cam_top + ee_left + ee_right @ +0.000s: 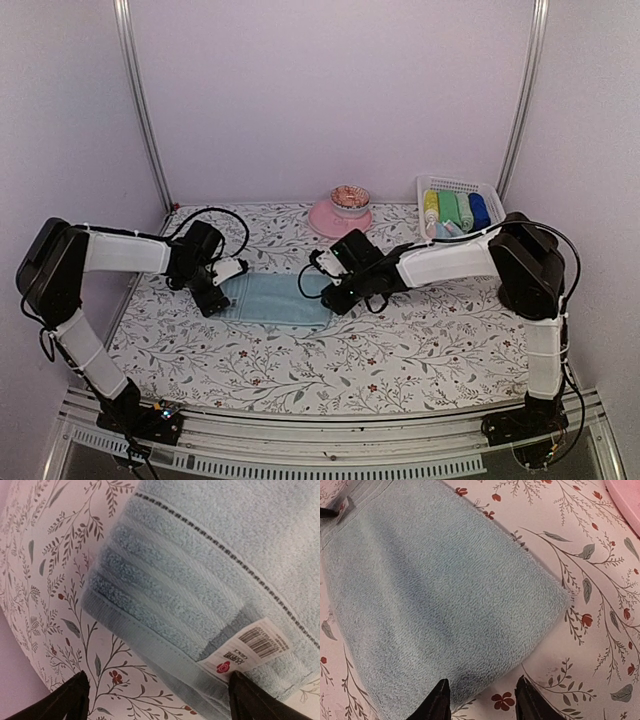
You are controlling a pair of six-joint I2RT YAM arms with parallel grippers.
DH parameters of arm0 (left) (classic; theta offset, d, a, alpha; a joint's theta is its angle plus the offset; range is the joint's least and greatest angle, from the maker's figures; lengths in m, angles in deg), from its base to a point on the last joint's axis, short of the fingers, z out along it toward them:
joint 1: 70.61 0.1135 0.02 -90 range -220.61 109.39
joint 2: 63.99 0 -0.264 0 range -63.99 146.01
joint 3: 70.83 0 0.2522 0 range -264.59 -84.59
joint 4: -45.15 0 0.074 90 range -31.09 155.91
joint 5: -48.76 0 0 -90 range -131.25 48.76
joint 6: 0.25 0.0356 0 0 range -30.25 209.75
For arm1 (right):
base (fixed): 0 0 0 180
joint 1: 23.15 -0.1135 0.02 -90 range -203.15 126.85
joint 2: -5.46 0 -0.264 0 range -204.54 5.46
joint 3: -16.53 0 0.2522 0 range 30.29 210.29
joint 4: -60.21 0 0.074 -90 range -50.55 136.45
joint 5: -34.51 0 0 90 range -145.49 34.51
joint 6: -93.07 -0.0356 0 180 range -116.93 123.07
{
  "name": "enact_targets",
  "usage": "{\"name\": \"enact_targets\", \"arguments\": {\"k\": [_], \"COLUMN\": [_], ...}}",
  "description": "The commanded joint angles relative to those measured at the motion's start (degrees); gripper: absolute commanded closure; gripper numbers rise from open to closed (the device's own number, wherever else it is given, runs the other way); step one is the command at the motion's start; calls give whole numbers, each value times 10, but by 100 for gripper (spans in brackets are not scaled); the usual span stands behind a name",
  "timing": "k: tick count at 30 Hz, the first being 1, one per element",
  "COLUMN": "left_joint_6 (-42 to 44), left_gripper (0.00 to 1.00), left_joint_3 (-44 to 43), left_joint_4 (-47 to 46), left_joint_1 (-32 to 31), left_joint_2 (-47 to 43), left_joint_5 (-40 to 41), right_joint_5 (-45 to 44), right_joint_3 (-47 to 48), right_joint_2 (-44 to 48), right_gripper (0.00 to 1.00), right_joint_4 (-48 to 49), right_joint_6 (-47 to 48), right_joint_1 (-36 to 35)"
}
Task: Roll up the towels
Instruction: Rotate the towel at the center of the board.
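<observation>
Floral tablecloth [420, 340] under pale walls. At centre frame the blue towel [275, 298] lies flat between my hands. My left gripper [214, 298] is spread wide at its left end, and my right gripper [335, 300] has its fingers apart over the right edge. Upper right, rolled towels [450, 210] sit in a white basket [455, 182], with a pink plate [325, 218] to its left.

- A lab-like robot test cell.
- Plain pale panels [330, 90] on aluminium posts [140, 100] wall it in.
- Left arm [100, 255] and right arm [450, 262] are bolted to a metal rail [330, 435] at a floral-clothed table [400, 350].
</observation>
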Motion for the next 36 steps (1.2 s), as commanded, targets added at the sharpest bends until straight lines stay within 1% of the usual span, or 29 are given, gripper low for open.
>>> {"name": "enact_targets", "arguments": {"k": [1,9,15,19,23,27,30,31,32,34,35,36], "left_joint_6": [24,23,30,28,20,13,9,8,5,-6,-10,-12], "left_gripper": [3,3,3,3,3,3,3,3,3,3,3,3], "left_joint_3": [0,-16,-20,-15,-30,-55,-59,-56,-53,-49,-48,-42], "left_joint_4": [26,37,38,34,28,26,16,8,-2,-12,-15,-15], "left_joint_1": [23,31,52,55,58,66,73,76,83,99,110,120], "left_joint_2": [11,-1,-14,-6,-15,-33,-41,-44,-49,-61,-68,-79], "left_joint_5": [12,-1,-5,-3,-1,12,33,44,52,53,45,30], "right_joint_5": [-3,-52,-73,-68,-63,-47,-50,-55,-67,-107,-128,-143], "right_joint_3": [-14,16,-4,4,36,90,140,155,166,182,188,194], "right_joint_2": [6,-39,-14,-9,-32,-66,-88,-90,-90,-80,-76,-71], "right_gripper": [55,55,55,55,54,53,44,39,30,5,0,1], "right_joint_4": [-10,-33,-70,-102,-126,-144,-156,-159,-159,-158,-154,-148], "right_joint_6": [40,76,95,90,79,61,53,49,43,40,43,44], "right_joint_1": [-19,-66,-98,-122,-154,-192,-212,-212,-212,-208,-202,-194]}}
